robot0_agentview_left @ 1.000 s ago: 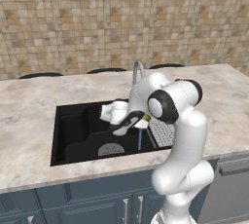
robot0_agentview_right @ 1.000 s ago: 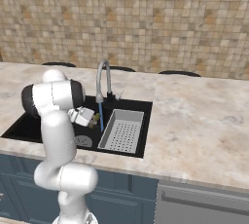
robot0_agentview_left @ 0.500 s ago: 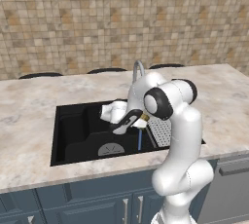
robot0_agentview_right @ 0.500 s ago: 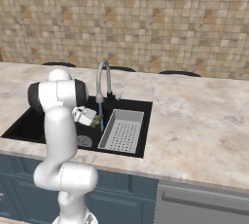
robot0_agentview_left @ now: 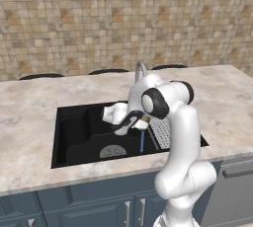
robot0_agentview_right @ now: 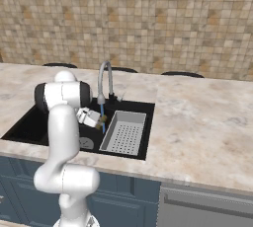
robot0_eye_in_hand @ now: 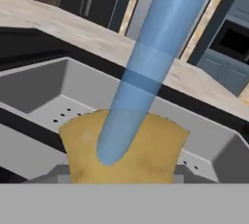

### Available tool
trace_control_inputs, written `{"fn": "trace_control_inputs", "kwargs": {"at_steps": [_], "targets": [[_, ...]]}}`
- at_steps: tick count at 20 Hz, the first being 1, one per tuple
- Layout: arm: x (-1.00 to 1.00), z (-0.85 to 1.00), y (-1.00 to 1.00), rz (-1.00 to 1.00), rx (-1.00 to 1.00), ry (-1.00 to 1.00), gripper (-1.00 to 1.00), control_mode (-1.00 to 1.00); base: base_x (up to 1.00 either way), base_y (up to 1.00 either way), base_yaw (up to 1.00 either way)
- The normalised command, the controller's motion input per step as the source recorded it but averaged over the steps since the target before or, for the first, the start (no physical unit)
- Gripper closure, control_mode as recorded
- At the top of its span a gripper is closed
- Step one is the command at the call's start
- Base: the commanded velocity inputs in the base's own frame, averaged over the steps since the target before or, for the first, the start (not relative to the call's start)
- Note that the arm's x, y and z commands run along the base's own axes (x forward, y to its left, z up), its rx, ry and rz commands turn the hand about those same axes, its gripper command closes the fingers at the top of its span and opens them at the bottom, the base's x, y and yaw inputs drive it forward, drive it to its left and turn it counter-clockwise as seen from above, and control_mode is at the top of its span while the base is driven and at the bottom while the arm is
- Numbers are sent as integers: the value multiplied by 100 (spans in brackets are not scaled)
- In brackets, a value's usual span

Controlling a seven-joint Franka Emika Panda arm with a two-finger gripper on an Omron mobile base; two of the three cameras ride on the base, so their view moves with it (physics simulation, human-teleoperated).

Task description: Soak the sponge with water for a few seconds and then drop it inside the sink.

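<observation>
The small yellow-orange sponge block [robot0_eye_in_hand: 125, 146] is pinched in the robot's claw [robot0_agentview_left: 144, 121], up over the big black sunken sink [robot0_agentview_left: 79, 132]. The thin light-blue stream of water [robot0_eye_in_hand: 141, 72] falls straight onto the top of the sponge. In the hand view the water crosses in front of the sponge and hides its middle.

In the right base view the water [robot0_agentview_right: 102, 118] drops from the tip of the curved silver faucet [robot0_agentview_right: 103, 80] onto the sponge [robot0_agentview_right: 103, 121], with the claw [robot0_agentview_right: 99, 121] at 9 o'clock from the stream. In the left base view the robot's big white arm stands in front of the faucet [robot0_agentview_left: 140, 70] and hides most of it.

The grey tray with little holes [robot0_agentview_right: 125, 132] sits in the sink at 3 o'clock from the sponge, just beside it. The round grey drain [robot0_agentview_left: 113, 151] lies on the sink floor at 8 o'clock from the sponge [robot0_agentview_left: 147, 120] in the left base view. The speckled stone counter [robot0_agentview_right: 207, 132] runs all around the sink [robot0_agentview_right: 24, 122]. A brown tiled wall [robot0_agentview_left: 123, 18] stands behind it.
</observation>
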Motion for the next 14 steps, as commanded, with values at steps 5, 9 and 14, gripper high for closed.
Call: {"fn": "trace_control_inputs", "kwargs": {"at_steps": [5,9,14], "targets": [[31,-18,0,0,0,0,100,-100,0,0,0],[10,-7,0,0,0,1,100,-100,0,0,0],[0,0,0,0,0,1,100,-100,0,0,0]]}}
